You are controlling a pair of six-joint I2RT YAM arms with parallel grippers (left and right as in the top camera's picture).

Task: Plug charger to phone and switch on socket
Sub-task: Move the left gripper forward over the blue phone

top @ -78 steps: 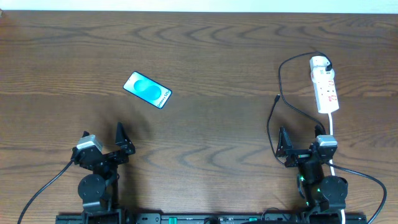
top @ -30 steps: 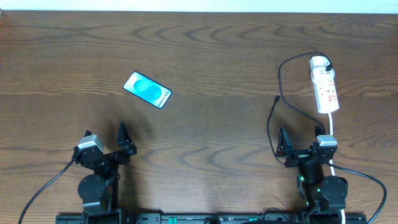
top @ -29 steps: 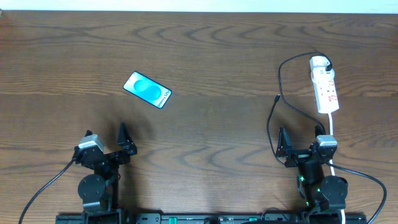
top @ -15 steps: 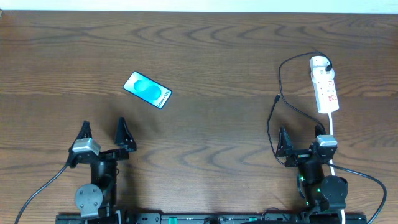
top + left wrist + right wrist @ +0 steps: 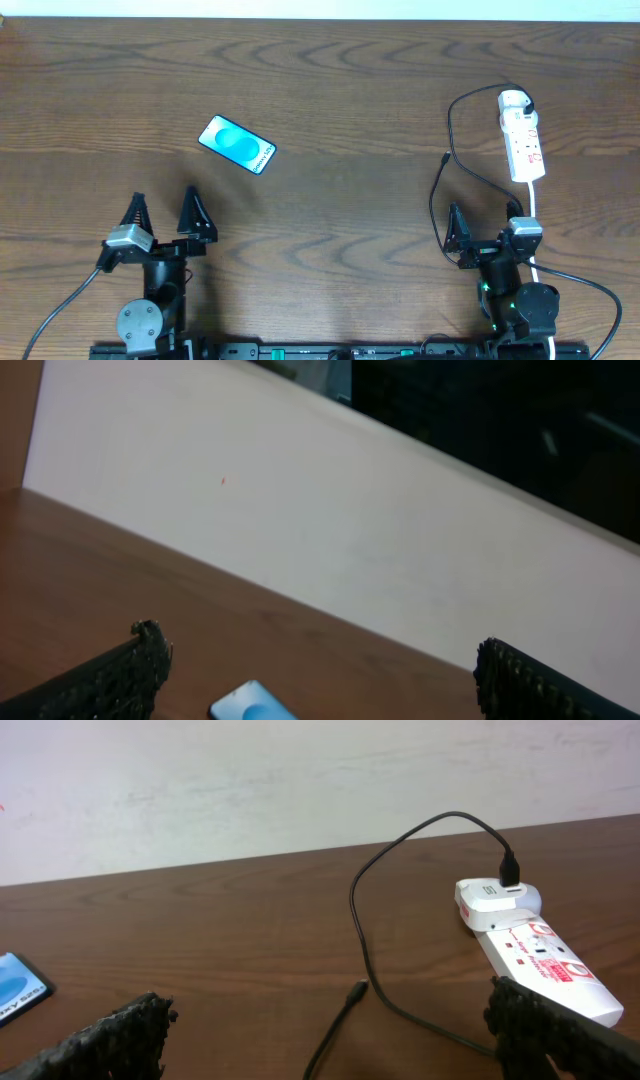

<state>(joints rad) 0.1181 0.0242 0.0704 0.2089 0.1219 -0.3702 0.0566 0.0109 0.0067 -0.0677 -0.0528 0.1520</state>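
Observation:
The phone [image 5: 236,145] with its cyan screen lies on the table left of centre, tilted; its corner shows in the left wrist view [image 5: 250,703] and at the left edge of the right wrist view [image 5: 18,985]. The black charger cable [image 5: 452,130] loops from its plug [image 5: 527,101] in the white power strip [image 5: 522,137] down to its free connector tip [image 5: 445,157]. The tip also shows in the right wrist view [image 5: 355,991]. My left gripper [image 5: 163,214] is open and empty, nearer than the phone. My right gripper [image 5: 483,222] is open and empty, near the cable.
The strip's thick white cord [image 5: 534,215] runs down past my right arm. A pale wall [image 5: 300,780] stands beyond the far table edge.
My left gripper has lifted and turned to face the phone, its fingers still spread wide apart. The right arm, phone, cable and strip have not moved.

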